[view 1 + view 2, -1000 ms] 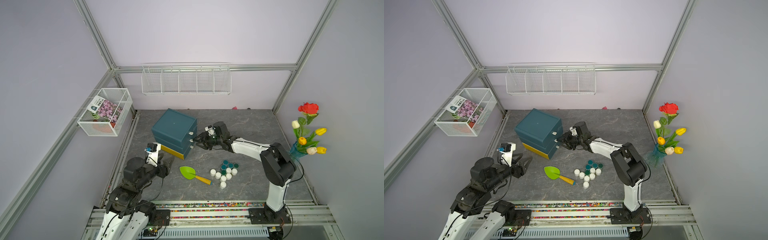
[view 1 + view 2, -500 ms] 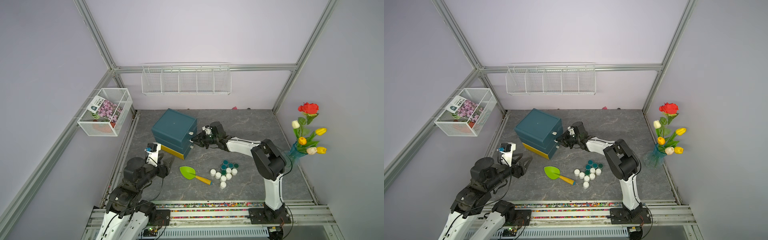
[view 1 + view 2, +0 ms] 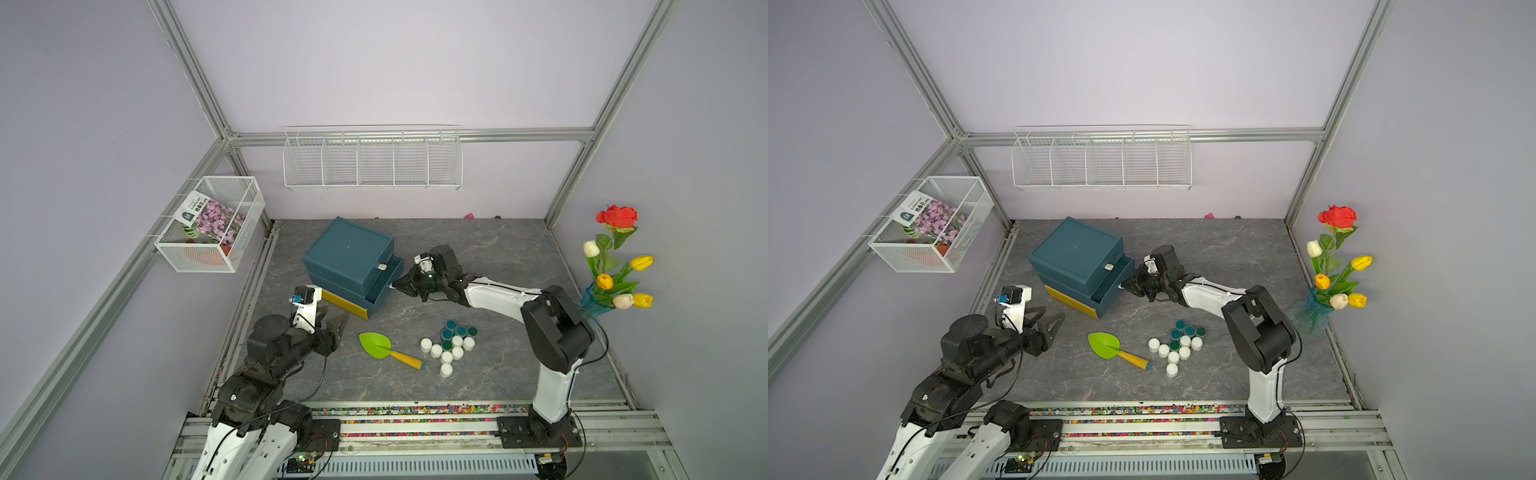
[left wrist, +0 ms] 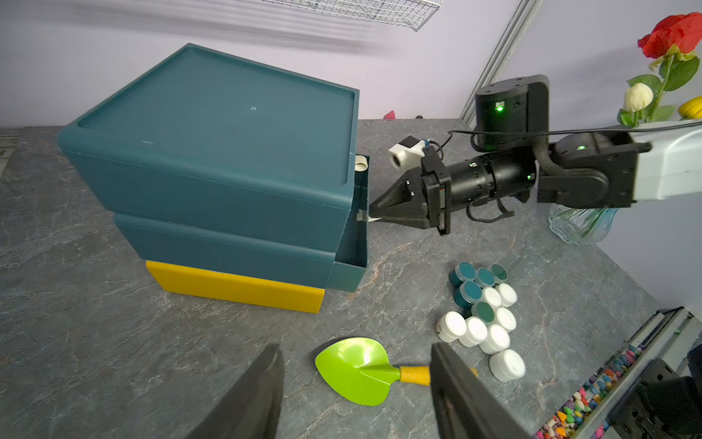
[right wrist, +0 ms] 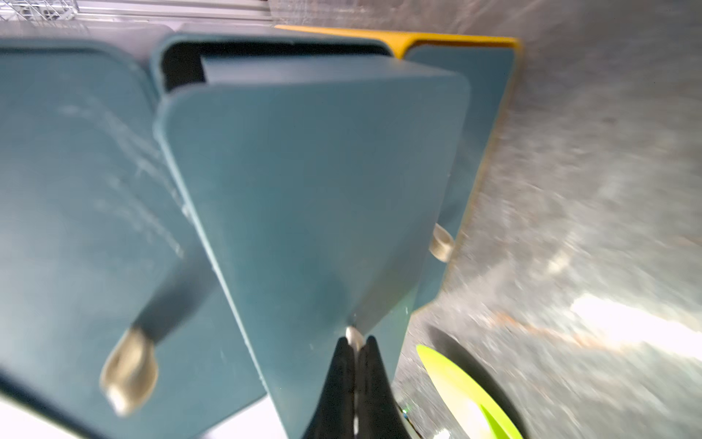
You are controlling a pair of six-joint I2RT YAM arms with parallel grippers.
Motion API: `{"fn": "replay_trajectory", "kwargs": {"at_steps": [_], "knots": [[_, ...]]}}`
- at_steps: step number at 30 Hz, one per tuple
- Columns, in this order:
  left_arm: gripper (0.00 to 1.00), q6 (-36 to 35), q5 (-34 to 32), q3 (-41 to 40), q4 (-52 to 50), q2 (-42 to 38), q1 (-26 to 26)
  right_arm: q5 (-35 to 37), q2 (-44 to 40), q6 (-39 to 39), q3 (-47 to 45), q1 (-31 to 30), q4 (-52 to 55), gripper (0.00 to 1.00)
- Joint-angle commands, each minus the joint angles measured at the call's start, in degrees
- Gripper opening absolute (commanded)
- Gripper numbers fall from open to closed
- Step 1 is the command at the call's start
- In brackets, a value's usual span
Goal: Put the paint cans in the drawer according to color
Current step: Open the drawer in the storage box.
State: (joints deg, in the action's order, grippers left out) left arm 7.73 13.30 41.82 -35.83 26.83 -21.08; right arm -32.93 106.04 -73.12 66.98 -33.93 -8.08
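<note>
Right gripper [image 4: 374, 214] is pressed together, tips pinching the small pale handle [image 5: 355, 336] on the middle drawer [image 5: 315, 190] of the teal cabinet [image 3: 347, 253]. In the right wrist view the two black fingers meet w/ only the handle btwn them. That drawer stands a little way out of the cabinet front in both top views; top drawer and the yellow bottom one [image 4: 235, 287] sit flush. Inside of the open drawer can be seen only in part.

Left gripper [image 3: 1050, 316] is spread approx halfway, holding nothing and touching nothing, above the table [image 3: 478, 249] near the cabinet's yellow corner. In its own wrist view the green shovel [image 4: 357, 372] shows btwn the fingers, lower down on the table.

Paint cans [image 3: 451, 345] are all on the table in one tight cluster, just beside the shovel's handle end, well apart from both grippers: teal-lid ones [image 4: 475, 283] on the cabinet side, white-lid ones [image 4: 490, 338] nearer the front rail.
</note>
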Motion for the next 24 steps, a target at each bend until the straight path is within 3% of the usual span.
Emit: {"fn": "replay_trajectory", "kwargs": {"at_steps": [1, 10, 24], "knots": [[0.64, 0.36, 0.05, -0.65, 1.02, -0.45, -0.36, 0.44, -5.84, 4.44, -3.96, 0.19, 8.28, 0.0], [0.65, 0.36, 0.32, -0.71, 1.03, -0.56, -0.35, 2.14, -11.65, 5.17, -8.53, 0.7, 11.52, 0.0], [0.65, 0.36, 0.37, -0.74, 1.03, -0.68, -0.33, 3.0, -13.72, 5.63, -9.42, 1.35, 13.38, 0.0]]}}
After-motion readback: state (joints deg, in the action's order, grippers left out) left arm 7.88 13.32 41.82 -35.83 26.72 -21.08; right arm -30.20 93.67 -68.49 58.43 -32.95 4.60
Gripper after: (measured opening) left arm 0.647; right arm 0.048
